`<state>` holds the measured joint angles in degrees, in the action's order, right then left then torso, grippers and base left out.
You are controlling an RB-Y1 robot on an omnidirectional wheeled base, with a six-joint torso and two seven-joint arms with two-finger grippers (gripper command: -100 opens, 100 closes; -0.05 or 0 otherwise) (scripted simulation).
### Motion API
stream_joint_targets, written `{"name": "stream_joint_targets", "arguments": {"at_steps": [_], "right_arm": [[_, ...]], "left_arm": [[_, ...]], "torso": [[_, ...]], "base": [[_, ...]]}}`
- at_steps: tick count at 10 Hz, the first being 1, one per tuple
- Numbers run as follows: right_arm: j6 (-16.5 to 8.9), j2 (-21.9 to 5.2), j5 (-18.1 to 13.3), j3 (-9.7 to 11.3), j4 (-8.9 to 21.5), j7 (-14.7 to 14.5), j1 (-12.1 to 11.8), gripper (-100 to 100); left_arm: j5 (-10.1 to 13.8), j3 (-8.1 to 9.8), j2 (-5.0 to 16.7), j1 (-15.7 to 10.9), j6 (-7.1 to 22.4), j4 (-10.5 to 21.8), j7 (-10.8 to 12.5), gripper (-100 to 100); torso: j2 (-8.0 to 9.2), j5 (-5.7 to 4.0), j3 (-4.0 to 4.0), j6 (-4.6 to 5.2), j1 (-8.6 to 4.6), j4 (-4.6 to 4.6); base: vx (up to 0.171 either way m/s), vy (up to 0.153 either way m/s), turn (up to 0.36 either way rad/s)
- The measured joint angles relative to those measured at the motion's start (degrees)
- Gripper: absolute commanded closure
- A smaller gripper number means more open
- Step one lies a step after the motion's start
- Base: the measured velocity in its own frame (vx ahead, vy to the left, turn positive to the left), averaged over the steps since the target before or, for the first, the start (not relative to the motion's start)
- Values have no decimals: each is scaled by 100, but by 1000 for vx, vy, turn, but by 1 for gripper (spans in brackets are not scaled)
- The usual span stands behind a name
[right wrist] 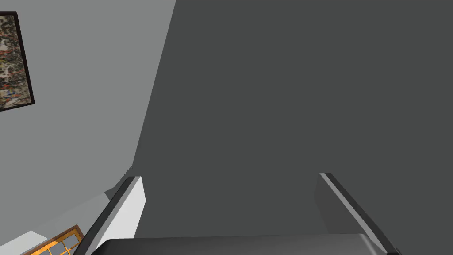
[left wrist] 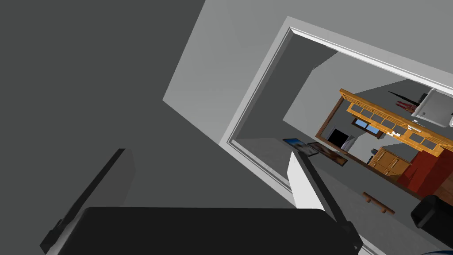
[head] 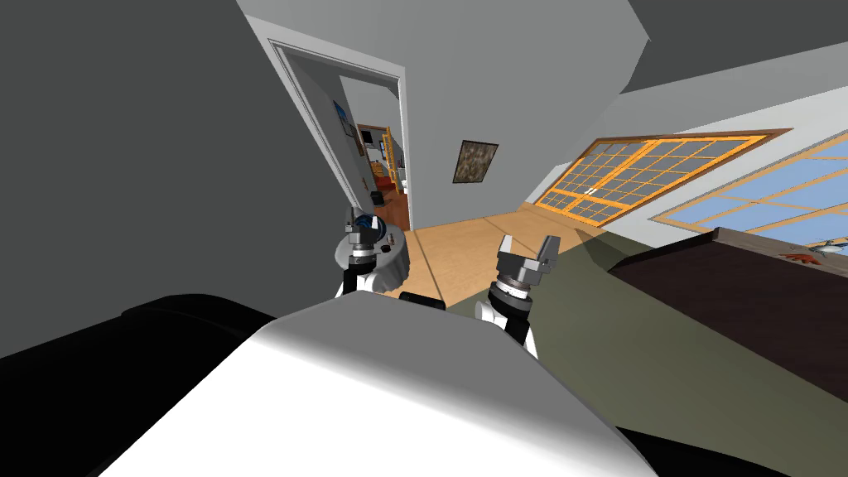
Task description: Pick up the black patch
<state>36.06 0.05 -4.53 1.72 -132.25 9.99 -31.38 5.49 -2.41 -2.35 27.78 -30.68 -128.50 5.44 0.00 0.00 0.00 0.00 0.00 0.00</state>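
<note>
My left gripper [head: 362,225] is raised in front of a small round grey table [head: 396,263] that carries a few small items too tiny to name. In the left wrist view the left gripper [left wrist: 210,155] stands open with nothing between its fingers, aimed at a grey wall and a white-framed doorway [left wrist: 265,115]. My right gripper [head: 528,245] hangs over the wooden floor beside the table. The right wrist view has the right gripper [right wrist: 230,177] open and empty against grey walls.
The open doorway [head: 377,141] leads to a further room with wooden cabinets. Orange-framed glass doors [head: 646,178] fill the right wall. A dark brown cabinet [head: 729,273] stands at right on an olive rug [head: 629,339]. A black low shape [head: 124,356] lies at left.
</note>
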Motion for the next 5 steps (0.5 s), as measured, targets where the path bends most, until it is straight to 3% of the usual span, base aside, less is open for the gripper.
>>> {"name": "stream_joint_targets", "arguments": {"at_steps": [5], "right_arm": [[0, 0, 0, 0, 0, 0, 0, 0]], "left_arm": [[303, 197, 770, -75, 497, 240, 243, -100]], "torso": [[-18, -1, -10, 1, -6, -4]], "base": [[33, -18, -52]]}}
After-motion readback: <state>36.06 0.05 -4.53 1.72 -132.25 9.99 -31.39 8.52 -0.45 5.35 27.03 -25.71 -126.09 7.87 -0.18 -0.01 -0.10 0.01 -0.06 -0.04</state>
